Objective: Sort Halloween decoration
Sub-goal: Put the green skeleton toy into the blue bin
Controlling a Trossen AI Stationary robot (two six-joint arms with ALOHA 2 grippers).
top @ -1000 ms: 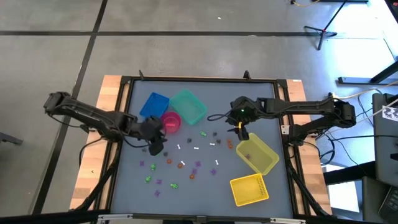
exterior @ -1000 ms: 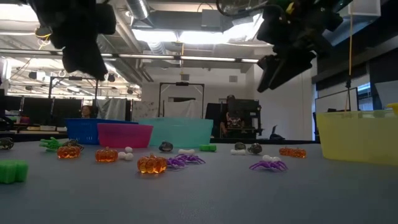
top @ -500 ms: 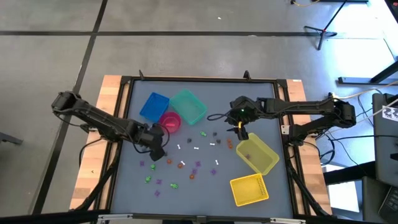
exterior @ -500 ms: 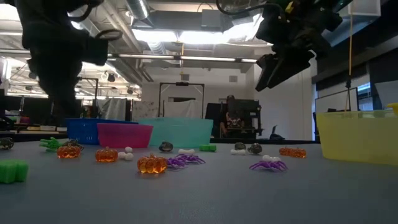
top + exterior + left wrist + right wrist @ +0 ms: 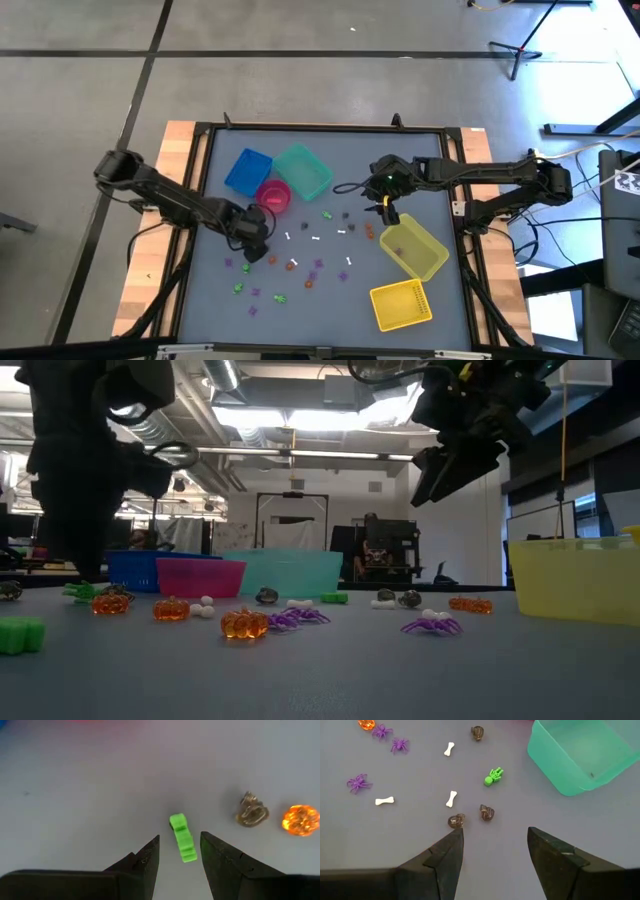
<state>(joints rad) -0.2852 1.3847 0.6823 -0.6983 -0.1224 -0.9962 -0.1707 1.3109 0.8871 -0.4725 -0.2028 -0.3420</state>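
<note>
A small green trinket (image 5: 182,838) lies flat on the grey table (image 5: 330,290), on the near side of the pink bin (image 5: 275,195) among the scattered Halloween decoration. A dark grey piece (image 5: 251,810) and an orange pumpkin (image 5: 300,819) lie near it. The left pincer (image 5: 179,851) is low over this trinket, its fingers apart with the green piece lying in the gap, not yet gripped. From the pictures I cannot tell whether the fingertips touch the table.

The step in hand looks like the pickup of one green trinket. Next the left pincer would need to close squarely on the narrow piece without pushing it aside, then lift it toward a bin.

Farther from the pink bin, beyond the teal bin (image 5: 577,753), the right pincer (image 5: 492,842) hangs above the table, open and empty, over two dark grey skulls (image 5: 487,812) and white bones (image 5: 451,798).
</note>
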